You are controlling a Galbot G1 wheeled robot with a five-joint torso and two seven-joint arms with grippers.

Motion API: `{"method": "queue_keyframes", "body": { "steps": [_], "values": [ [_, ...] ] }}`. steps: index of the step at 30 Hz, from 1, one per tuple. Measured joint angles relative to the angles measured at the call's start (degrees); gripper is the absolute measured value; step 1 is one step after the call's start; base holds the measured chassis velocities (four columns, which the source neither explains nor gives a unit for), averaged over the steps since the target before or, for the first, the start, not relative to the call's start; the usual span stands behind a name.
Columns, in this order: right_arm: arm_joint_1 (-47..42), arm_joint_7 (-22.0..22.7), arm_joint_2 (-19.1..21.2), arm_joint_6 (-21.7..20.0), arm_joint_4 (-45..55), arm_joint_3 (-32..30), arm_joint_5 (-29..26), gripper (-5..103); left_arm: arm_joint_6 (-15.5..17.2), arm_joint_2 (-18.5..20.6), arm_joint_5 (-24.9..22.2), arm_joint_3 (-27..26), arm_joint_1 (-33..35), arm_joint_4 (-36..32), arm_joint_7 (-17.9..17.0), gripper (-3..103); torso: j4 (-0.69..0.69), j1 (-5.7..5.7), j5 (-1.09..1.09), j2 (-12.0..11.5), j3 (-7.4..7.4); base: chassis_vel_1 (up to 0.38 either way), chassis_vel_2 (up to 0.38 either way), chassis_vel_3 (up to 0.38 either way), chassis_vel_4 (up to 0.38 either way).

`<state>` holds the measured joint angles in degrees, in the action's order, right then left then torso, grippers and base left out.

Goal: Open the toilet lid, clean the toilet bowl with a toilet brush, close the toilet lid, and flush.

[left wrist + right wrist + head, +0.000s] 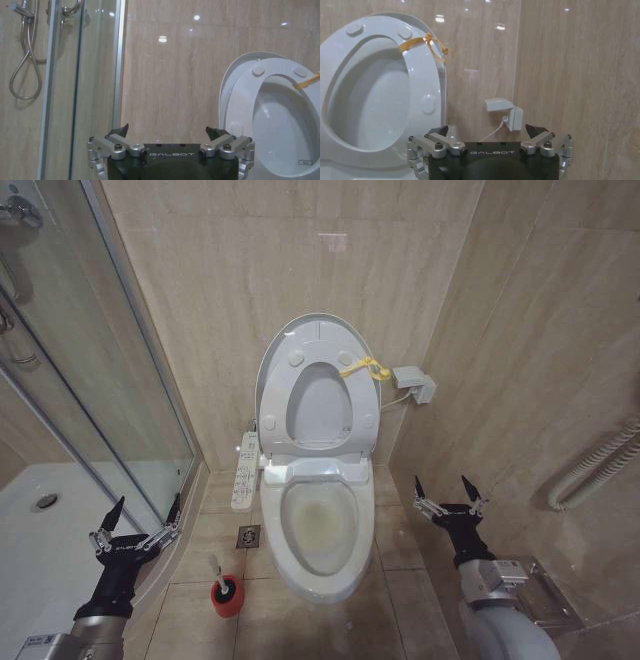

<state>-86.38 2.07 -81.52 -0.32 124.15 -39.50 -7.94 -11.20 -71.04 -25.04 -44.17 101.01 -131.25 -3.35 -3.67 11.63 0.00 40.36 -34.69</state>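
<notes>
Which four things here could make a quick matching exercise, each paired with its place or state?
Things:
1. toilet lid
2. toilet brush
3. left gripper
4. right gripper

Places or states:
A. standing in a red holder on the floor
B. open, held near the tiled wall beside the bowl
C. raised upright against the back wall
D. open, held near the shower's glass door

Pairs: 1-C, 2-A, 3-D, 4-B

One toilet bowl (322,530), one toilet lid (285,350), one toilet brush (222,578), two pincers.
</notes>
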Motion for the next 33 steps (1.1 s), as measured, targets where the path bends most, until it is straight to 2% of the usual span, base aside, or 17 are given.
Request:
{"method": "queue_keyframes", "body": {
  "steps": [14,27,33],
  "values": [
    [2.07,0.09,1.38,4.81,-3.21,0.75,1.74,100,0.00,0.00,0.00,0.00,0.00,0.00,0.00,100,0.01,0.02,0.00,0.00,-0.01,-0.033,0.034,0.034,-0.041],
    [4.34,5.74,1.39,5.90,-6.16,0.73,4.47,100,0.00,0.00,0.00,0.00,0.00,0.00,0.00,100,0.00,-0.02,0.00,0.00,0.01,-0.009,0.010,0.007,-0.009],
    [7.98,6.85,3.29,3.70,-8.26,1.47,4.74,100,0.00,0.00,0.00,0.00,0.00,0.00,0.00,100,-0.01,0.01,0.00,0.00,0.00,0.000,0.000,0.000,0.000]
  ]
}}
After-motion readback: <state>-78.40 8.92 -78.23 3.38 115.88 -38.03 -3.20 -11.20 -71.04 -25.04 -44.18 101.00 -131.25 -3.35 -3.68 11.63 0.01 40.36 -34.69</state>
